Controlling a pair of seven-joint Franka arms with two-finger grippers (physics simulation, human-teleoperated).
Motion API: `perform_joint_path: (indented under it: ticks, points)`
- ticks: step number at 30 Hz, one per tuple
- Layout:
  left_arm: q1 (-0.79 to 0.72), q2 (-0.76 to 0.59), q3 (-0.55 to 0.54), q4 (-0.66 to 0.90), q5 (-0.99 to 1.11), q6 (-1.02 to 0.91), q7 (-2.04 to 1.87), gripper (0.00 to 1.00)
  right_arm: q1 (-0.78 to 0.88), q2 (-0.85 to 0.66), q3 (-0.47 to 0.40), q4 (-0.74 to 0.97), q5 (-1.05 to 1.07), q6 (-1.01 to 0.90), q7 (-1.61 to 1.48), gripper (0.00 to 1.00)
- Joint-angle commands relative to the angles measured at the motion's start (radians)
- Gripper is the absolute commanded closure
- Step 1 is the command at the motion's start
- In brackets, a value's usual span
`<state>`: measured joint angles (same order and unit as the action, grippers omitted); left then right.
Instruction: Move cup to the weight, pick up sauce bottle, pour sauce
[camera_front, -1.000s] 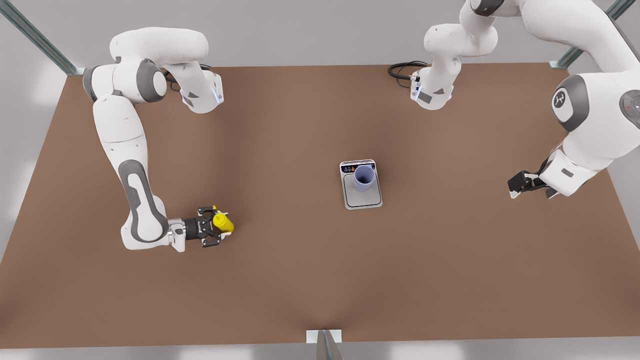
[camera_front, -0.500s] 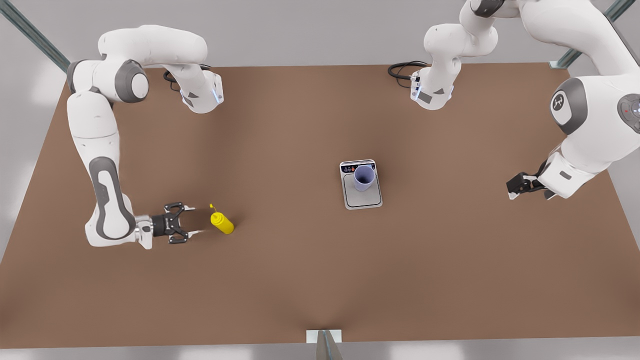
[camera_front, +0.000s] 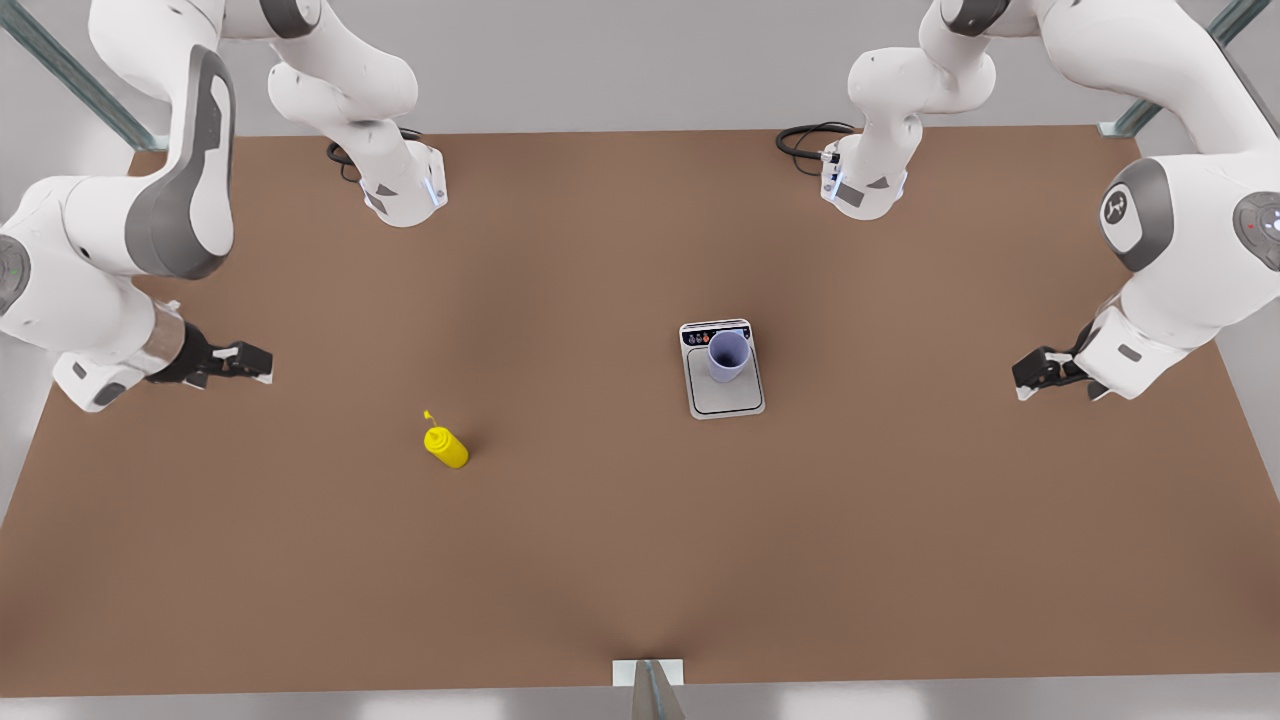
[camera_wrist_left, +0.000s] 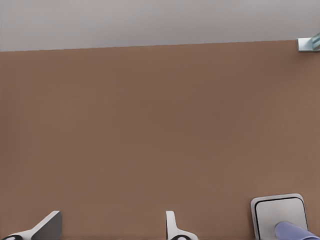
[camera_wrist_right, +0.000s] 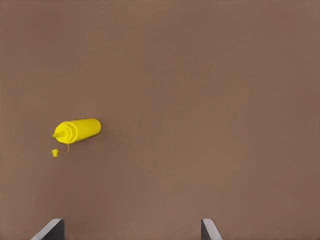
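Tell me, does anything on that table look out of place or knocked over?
Nothing is spilled. The sauce bottle sits alone on the table, its small cap dangling loose. The cup stands upright on the weight. The open right gripper and open left gripper hang apart from both.

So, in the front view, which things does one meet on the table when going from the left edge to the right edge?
Right arm's open claw → small yellow squeeze sauce bottle standing on the brown table → pale lavender-blue cup standing on the flat silver-grey kitchen scale → left arm's open claw.
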<state>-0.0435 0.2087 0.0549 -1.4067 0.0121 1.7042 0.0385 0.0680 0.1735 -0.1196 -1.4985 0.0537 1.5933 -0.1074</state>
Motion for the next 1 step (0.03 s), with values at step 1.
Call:
perform_joint_path:
  ticks: [1]
  points:
    - [0.001,0.0,-0.001,0.0,0.0,0.0,0.0,0.0,0.0,0.0,0.0,0.0,0.0,0.0,0.0,0.0]
